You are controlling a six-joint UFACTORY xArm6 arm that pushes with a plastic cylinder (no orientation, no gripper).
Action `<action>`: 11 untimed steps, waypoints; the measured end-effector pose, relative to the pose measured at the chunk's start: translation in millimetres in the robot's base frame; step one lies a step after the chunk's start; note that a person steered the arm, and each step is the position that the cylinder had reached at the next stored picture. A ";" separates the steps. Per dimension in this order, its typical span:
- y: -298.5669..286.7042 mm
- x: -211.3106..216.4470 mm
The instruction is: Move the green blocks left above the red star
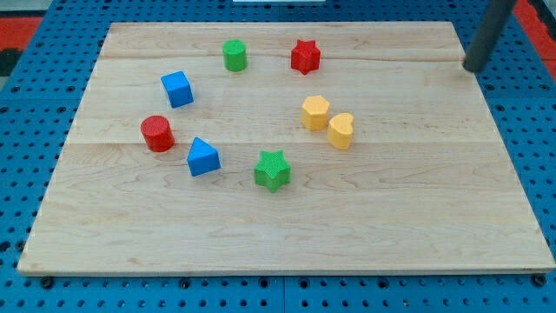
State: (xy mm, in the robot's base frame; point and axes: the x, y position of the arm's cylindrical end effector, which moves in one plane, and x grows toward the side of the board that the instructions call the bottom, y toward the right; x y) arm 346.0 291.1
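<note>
A green cylinder stands near the view's top, left of the red star. A green star lies near the board's middle, well below the red star. My tip is at the board's right edge near the view's top right, far from both green blocks and to the right of the red star. It touches no block.
A blue cube, a red cylinder and a blue triangular block lie on the left. Two yellow blocks sit side by side right of centre. The wooden board rests on a blue pegboard.
</note>
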 end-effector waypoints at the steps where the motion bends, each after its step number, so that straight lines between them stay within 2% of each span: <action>1: 3.2 107.3; 2: -12.0 156.5; 3: -65.0 178.5; 4: -132.7 225.3; 5: -232.0 239.9; 6: -283.7 207.8; 7: -293.7 140.8; 9: -301.6 131.2; 10: -341.2 89.7; 11: -332.5 108.7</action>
State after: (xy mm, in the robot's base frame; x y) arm 454.7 -41.4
